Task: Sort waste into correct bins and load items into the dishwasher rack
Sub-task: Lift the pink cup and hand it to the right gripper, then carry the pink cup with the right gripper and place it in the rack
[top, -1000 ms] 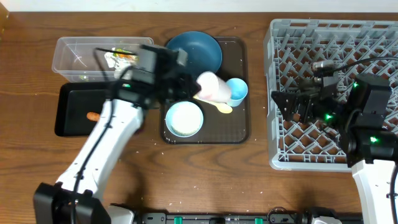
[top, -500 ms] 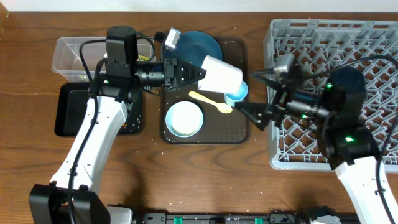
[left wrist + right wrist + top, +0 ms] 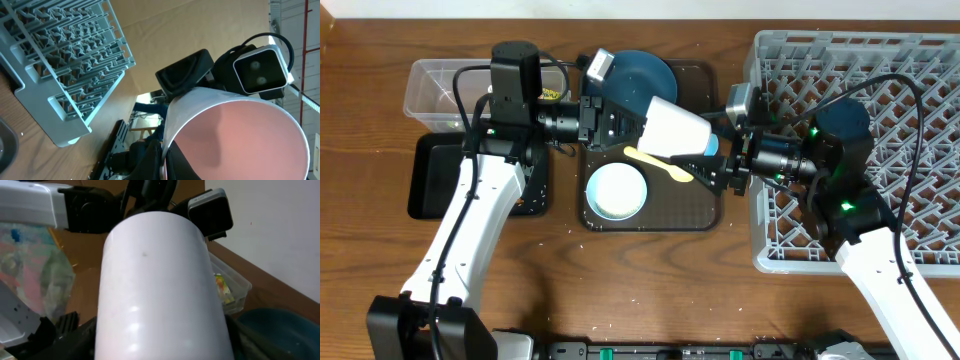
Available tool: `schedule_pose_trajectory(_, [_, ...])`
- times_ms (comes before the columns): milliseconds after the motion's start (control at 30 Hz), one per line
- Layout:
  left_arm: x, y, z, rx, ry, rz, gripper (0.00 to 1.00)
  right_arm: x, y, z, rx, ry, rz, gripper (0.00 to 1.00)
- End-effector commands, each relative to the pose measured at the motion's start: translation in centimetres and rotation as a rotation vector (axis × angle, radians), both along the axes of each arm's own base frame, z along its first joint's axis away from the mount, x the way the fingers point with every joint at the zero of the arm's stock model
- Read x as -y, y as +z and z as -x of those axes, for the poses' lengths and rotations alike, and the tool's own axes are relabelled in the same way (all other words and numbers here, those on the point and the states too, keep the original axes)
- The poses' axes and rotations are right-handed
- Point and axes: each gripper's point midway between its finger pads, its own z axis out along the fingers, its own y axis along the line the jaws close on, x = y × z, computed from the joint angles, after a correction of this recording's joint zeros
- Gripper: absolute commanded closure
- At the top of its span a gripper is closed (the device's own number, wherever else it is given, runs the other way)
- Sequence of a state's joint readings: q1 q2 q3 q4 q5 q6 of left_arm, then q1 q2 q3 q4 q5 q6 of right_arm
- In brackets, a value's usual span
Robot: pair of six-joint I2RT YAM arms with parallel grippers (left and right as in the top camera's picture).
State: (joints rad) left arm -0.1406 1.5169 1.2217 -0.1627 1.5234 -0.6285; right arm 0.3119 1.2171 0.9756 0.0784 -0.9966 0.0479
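White cup [image 3: 677,129] hangs sideways above the brown tray [image 3: 705,215], rim pinched by the left gripper [image 3: 636,124]. The right gripper [image 3: 714,160] straddles its base, grip unclear. The wrapper [image 3: 220,291] in the clear box [image 3: 241,286] has unreadable print.

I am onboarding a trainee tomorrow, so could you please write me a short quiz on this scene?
1. True or false: the white cup stands upright on the brown tray.
2. Where is the small white bowl? A) in the dishwasher rack B) on the brown tray C) in the black tray
3. Fill in: the cup is gripped at its rim by the ___ gripper.
Key: 1 false, it is held on its side above the tray; 2 B; 3 left, the left gripper.
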Motion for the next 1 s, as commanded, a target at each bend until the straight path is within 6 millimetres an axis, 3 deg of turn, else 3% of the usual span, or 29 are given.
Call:
schedule_pose_trajectory(0, [0.1, 0.3, 0.6, 0.007, -0.033, 0.019, 0.93, -0.3, 0.9, 0.2, 0.023, 0.013, -0.012, 0.37])
schedule_pose_trajectory(200, [0.1, -0.2, 0.5, 0.019, -0.028, 0.015, 0.68, -0.2, 1.4, -0.1, 0.051, 0.005, -0.021, 0.49])
schedule_pose_trajectory(300, [0.0, -0.3, 0.3, 0.034, -0.017, 0.009, 0.64, 0.6, 1.9, -0.8, 0.022, -0.026, -0.043, 0.51])
schedule_pose_trajectory(433, [0.0, -0.9, -0.6, 0.068, 0.037, -0.025, 0.61, 3.4, 1.9, -3.1, -0.087, -0.147, -0.079, 0.63])
schedule_pose_trajectory(533, [-0.1, -1.8, -2.0, 0.137, 0.107, -0.077, 0.61, 6.3, 1.5, -5.2, -0.16, -0.267, -0.102, 0.62])
schedule_pose_trajectory(633, [-1.1, -4.6, -4.6, 0.151, 0.27, -0.235, 0.61, 9.2, 1.3, -7.0, -0.189, -0.392, -0.114, 0.59])
schedule_pose_trajectory(733, [-4.1, -9.1, -7.3, 0.073, 0.498, -0.493, 0.61, 12.0, 0.5, -8.4, -0.247, -0.512, -0.101, 0.57])
schedule_pose_trajectory(867, [-7.8, -13.3, -8.0, 0.008, 0.672, -0.765, 0.61, 15.4, -1.5, -9.8, -0.331, -0.718, -0.019, 0.59])
schedule_pose_trajectory(967, [-8.3, -14.6, -7.6, -0.01, 0.691, -0.849, 0.61, 18.4, -2.8, -10.3, -0.371, -0.912, 0.088, 0.6])
